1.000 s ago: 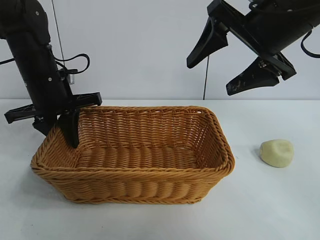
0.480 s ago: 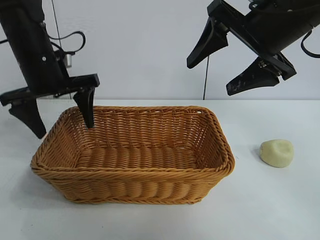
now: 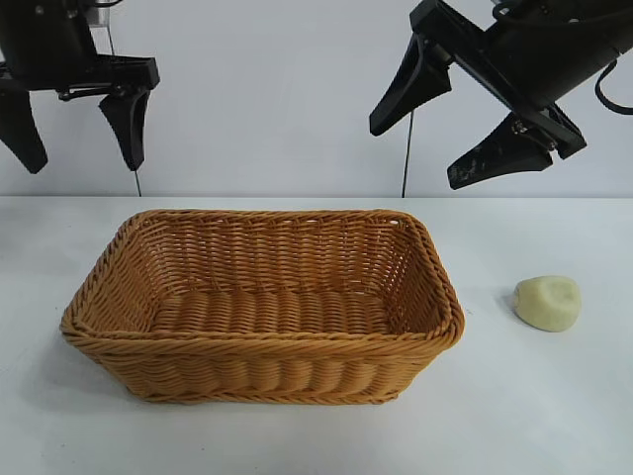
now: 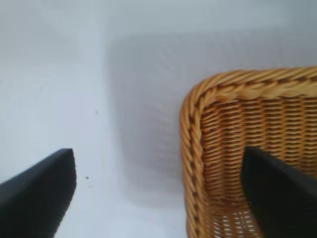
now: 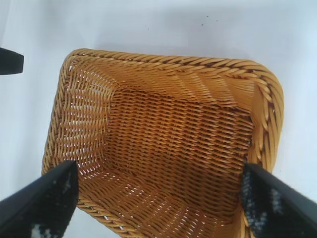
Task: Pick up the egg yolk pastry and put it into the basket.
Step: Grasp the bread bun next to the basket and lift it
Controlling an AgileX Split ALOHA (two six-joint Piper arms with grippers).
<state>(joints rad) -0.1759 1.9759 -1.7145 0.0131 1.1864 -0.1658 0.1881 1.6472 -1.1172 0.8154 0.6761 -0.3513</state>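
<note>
My left gripper (image 3: pixel 74 129) hangs open, high above the basket's (image 3: pixel 262 341) left end. My right gripper (image 3: pixel 445 134) hangs open above its right end. The pastry (image 3: pixel 547 302) lies on the table (image 3: pixel 554 416), right of the basket, apparently untouched.

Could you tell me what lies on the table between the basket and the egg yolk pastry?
Nothing: in the exterior view, only bare white table separates the basket from the egg yolk pastry.
</note>
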